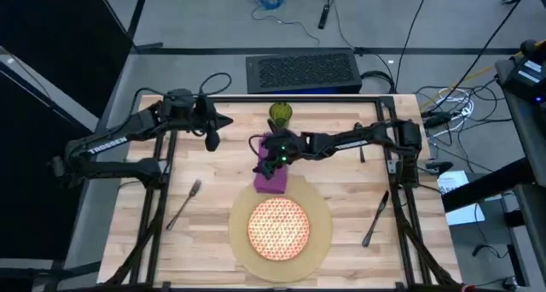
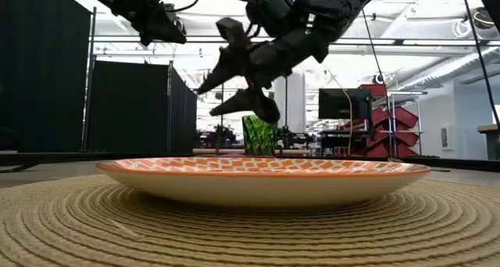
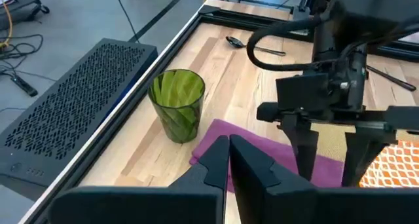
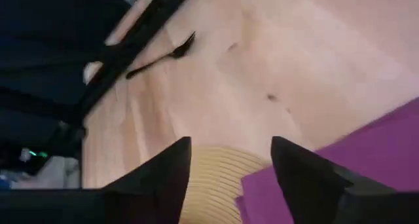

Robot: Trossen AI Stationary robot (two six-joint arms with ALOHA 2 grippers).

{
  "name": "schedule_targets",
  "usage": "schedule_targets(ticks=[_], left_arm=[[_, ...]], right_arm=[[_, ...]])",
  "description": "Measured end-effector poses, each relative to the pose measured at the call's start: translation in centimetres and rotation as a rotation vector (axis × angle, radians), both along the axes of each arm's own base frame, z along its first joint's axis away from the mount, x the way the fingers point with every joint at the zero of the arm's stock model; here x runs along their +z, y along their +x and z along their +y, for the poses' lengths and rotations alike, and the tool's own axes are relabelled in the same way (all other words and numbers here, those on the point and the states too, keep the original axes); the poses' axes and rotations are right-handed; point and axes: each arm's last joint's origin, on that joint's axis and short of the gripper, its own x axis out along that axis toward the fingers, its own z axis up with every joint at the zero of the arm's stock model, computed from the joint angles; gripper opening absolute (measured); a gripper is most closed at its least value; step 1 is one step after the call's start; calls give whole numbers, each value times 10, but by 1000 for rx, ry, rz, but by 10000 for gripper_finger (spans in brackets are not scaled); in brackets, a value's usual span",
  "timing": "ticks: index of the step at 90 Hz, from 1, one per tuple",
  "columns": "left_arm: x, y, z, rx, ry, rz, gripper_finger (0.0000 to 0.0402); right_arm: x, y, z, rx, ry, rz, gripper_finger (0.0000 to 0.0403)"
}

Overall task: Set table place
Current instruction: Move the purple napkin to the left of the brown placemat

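Hovering over the purple napkin [image 1: 271,178], the right claw [image 1: 264,158] is held spread and empty.
Soft, limp cloth lying against the mat [image 1: 317,241]; an edge pinch is judged best. Left claw [image 1: 213,140] pressed together, parked aside.

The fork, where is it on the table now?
In the high view the fork lies on the table at the left, beside the mat, apart from it and below the waiting left gripper.

Tabletop [image 1: 205,232] carries mat [image 1: 317,241] bottom centre, napkin [image 1: 271,183] and cup [image 1: 281,114] above, fork [image 1: 184,201] left, knife [image 1: 375,217] right.
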Motion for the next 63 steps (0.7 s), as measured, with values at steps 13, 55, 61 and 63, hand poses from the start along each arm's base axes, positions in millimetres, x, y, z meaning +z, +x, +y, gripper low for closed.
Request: schedule_targets(ticks=[13, 55, 61, 63], left_arm=[[-10, 19, -9, -146, -77, 17, 0], [-88, 114, -32, -340, -210, 149, 0], [-106, 120, -36, -339, -256, 221, 0], [-111, 122, -36, -330, -268, 241, 0]], right_arm=[[38, -28, -3, -96, -222, 102, 197], [172, -190, 15, -464, -592, 170, 167], [178, -205, 15, -496, -605, 172, 167], [180, -209, 16, -501, -608, 173, 167]])
